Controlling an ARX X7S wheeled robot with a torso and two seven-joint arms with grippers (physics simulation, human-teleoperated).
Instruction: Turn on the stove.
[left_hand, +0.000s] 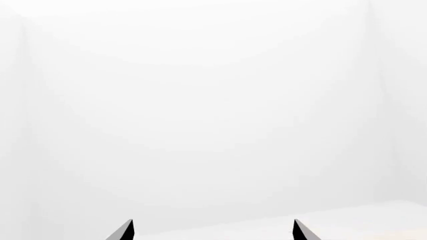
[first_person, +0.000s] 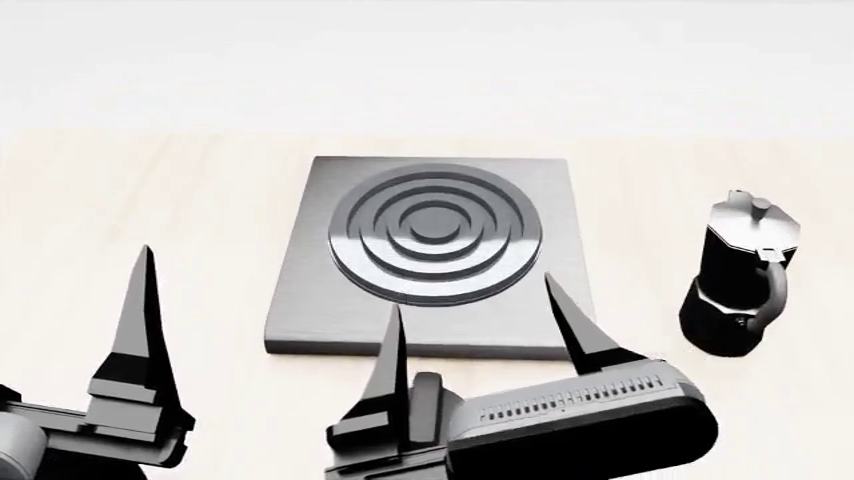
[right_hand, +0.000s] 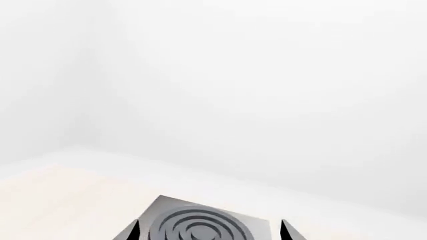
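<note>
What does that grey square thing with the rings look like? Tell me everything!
That is the stove, a flat square slab of brushed grey metal lying on the pale wooden table. A round burner of raised rings, one inside another, sits in its middle. No pot stands on it and nothing touches it; the moka pot stands apart beside it. The right gripper hangs open at its near edge. Its knob is partly in view.
</note>
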